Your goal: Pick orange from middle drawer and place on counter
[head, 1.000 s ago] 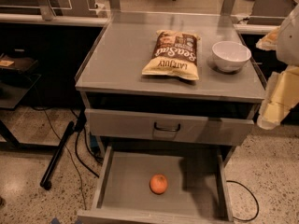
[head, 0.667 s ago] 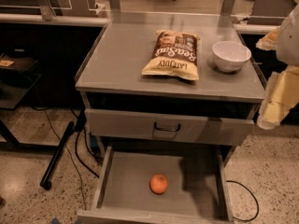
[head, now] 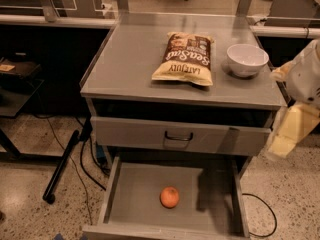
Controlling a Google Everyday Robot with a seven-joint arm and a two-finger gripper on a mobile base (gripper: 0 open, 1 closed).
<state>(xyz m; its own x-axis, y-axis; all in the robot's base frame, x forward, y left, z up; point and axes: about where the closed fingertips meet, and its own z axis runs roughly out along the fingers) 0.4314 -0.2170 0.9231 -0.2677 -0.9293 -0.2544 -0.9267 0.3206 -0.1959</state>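
Observation:
The orange (head: 170, 197) lies on the floor of the open middle drawer (head: 132, 199), near its centre and a little toward the front. The counter (head: 132, 59) is the grey top of the cabinet above it. My gripper (head: 289, 134), pale and cream-coloured, hangs at the right edge of the view, beside the cabinet's right side at the height of the upper drawer. It is well above and to the right of the orange and holds nothing that I can see.
A chip bag (head: 185, 59) lies on the middle of the counter and a white bowl (head: 247, 59) stands at its right. A shut drawer front with a dark loop handle (head: 178, 135) sits above the open drawer. Cables and a dark pole (head: 62, 166) lie on the floor at left.

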